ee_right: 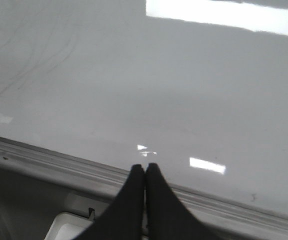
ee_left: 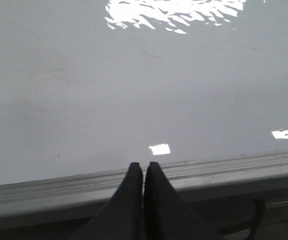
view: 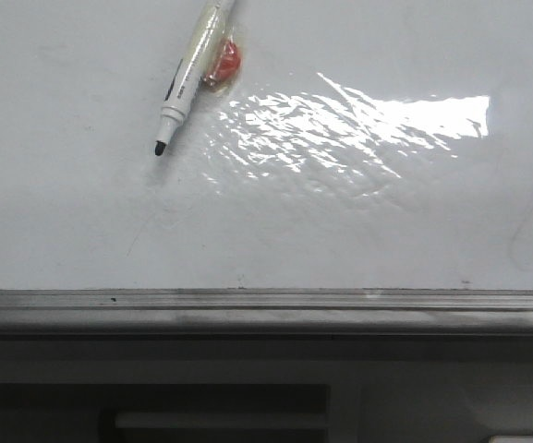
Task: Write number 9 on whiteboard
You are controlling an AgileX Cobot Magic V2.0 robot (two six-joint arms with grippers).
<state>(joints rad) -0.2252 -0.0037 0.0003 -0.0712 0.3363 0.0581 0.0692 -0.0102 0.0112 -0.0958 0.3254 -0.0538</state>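
Note:
The whiteboard (view: 81,221) is a large glossy white board with a wrinkled glare patch (view: 340,125) and a grey edge rail (view: 266,300) along its near side. An uncapped marker (view: 185,78) lies on it at the far left, black tip toward the rail. No number 9 shows on the board. My left gripper (ee_left: 144,166) is shut and empty above the rail (ee_left: 208,170). My right gripper (ee_right: 144,167) is shut and empty above the rail (ee_right: 44,160). Neither gripper shows in the front view.
A small red and orange object (view: 224,63) lies beside the marker's barrel. Faint grey curved scratches (ee_right: 24,65) mark the board in the right wrist view. A white tray-like edge (ee_right: 66,227) sits below the rail.

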